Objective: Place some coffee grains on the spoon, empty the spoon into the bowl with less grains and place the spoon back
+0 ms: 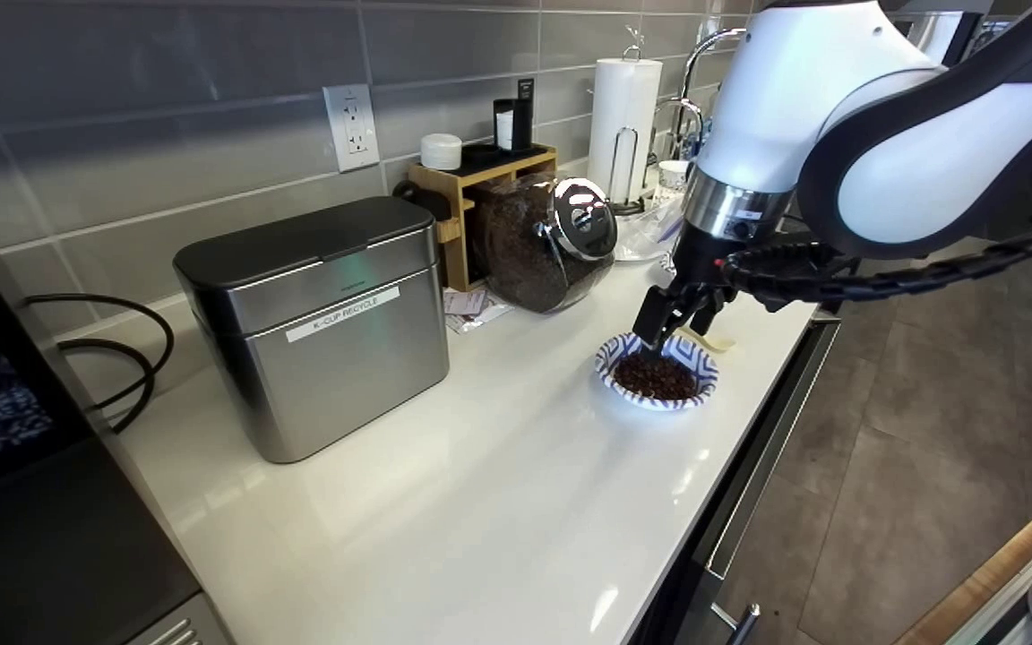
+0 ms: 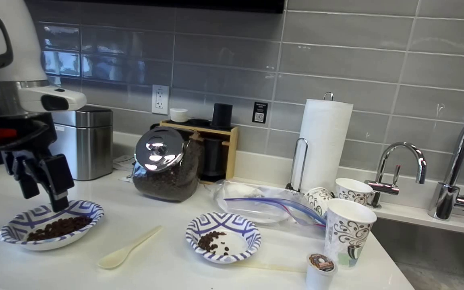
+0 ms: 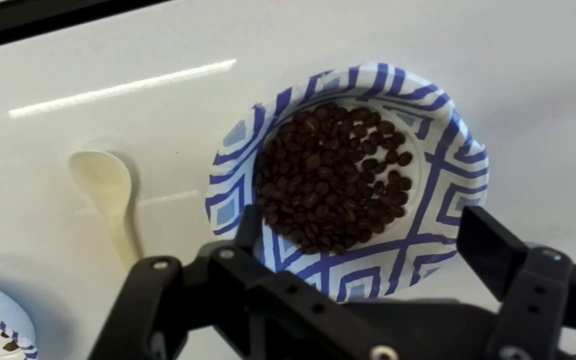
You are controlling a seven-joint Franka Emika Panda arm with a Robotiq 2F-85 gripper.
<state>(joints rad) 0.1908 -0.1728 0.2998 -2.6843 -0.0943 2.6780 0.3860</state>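
Note:
The dark brown coffee grains (image 3: 318,180) lie heaped in a blue-and-white bowl (image 3: 448,187); this bowl also shows in both exterior views (image 1: 707,383) (image 2: 89,207). The bowl with less grains (image 2: 238,241) stands apart, with a small cluster of grains at one side; the wrist view shows only its edge (image 3: 8,305). A cream spoon (image 2: 129,247) lies on the counter between the bowls, and also shows in the wrist view (image 3: 103,185). My gripper (image 3: 368,227) is open and empty above the fuller bowl, fingers spread; it also shows in an exterior view (image 2: 44,197).
A steel bin (image 1: 355,331), a jar of coffee (image 2: 167,169) and a wooden organizer stand along the wall. A plastic bag (image 2: 272,205) and paper cups (image 2: 349,233) are beyond the bowl with less grains, with a coffee pod in front of the cups. The counter's front edge (image 1: 731,448) runs close to the bowls.

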